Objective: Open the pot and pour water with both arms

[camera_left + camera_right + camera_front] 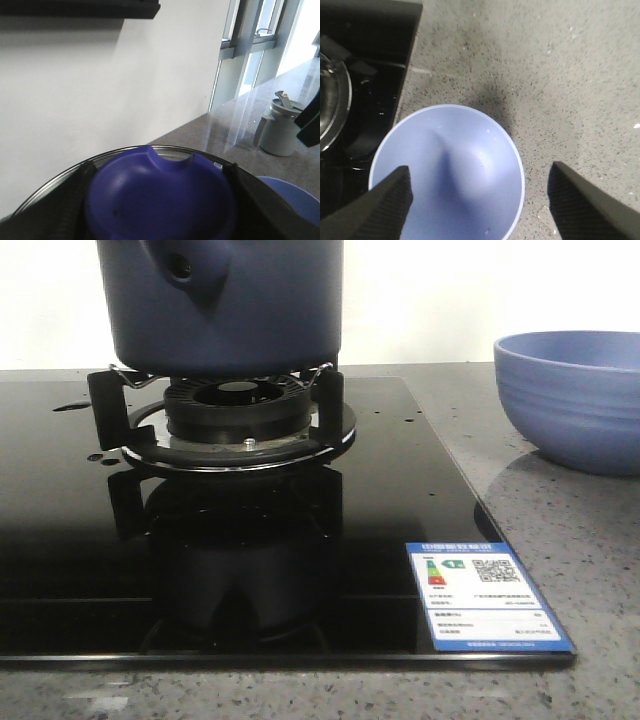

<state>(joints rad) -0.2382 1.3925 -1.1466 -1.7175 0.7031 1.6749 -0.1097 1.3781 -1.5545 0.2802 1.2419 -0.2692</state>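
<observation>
The dark navy pot [250, 310] stands on the gas burner [238, 410], its handle stub with the round hole facing me; its top is cut off in the front view. In the left wrist view my left gripper [160, 202] is shut on the blue knob [160, 190] of the pot's lid, one finger [70, 205] on each side; the lid's steel rim [55, 182] curves around it. My right gripper [480, 200] is open and empty, hanging above the periwinkle bowl [450, 165]. Neither gripper shows in the front view.
The periwinkle ribbed bowl [575, 395] sits on the speckled counter to the right of the black glass hob [300, 540]. A grey lidded jug [280, 127] stands near the window. A label sticker [485, 595] is at the hob's front right corner.
</observation>
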